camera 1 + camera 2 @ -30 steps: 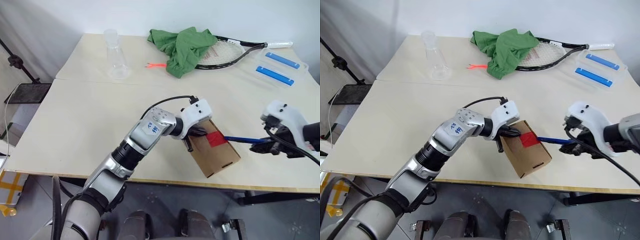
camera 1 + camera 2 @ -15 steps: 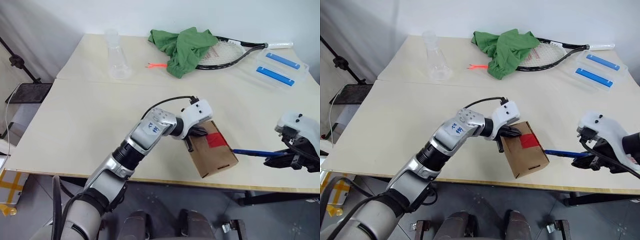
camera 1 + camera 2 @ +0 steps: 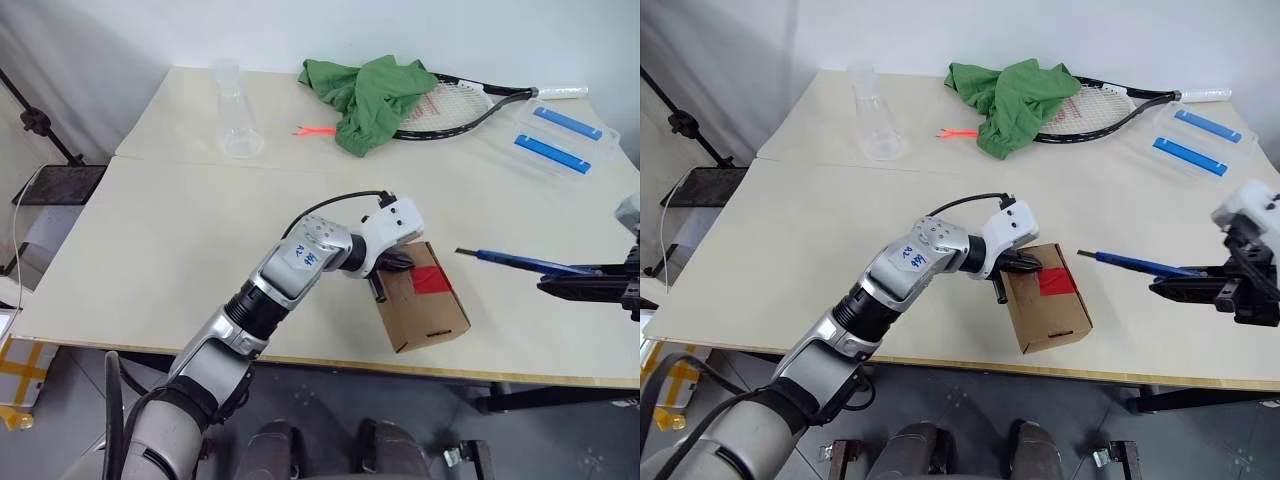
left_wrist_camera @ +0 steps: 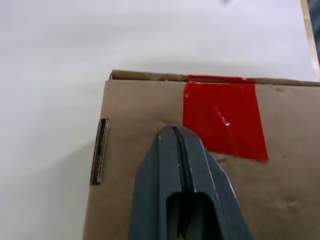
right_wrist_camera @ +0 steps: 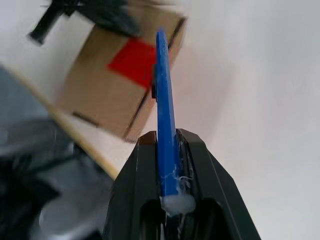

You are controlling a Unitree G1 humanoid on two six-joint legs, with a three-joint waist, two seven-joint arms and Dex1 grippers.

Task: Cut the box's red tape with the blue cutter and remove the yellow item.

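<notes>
The box (image 3: 423, 310) sits close to the near edge of the table (image 3: 150, 250), and that is what worries me most: the left gripper (image 3: 392, 264) has its two black fingers pressed flat together and is only leaning their tips on the carton's top face, just beside the red tape (image 3: 431, 280), not gripping anything. If the blade comes in from the side with any force, I would expect the box to skid or swivel under that light pinning, perhaps toward the table edge, and the cut would miss or only scuff the tape. The right gripper (image 3: 1192, 287) is clamped on the blue cutter (image 3: 1132, 265), which juts out from between the fingers with its tip aimed toward the box; held by its rear end like that, it looks to me as if it could twist in the grip once the tip meets resistance. The tip hangs off to the box's right side, clear of the cardboard and above the table, with a visible gap between it and the tape. A careless line of approach might also bring the blade against the left fingers, since they rest so close to the red patch. The flaps appear closed and I see nothing of the yellow item.
</notes>
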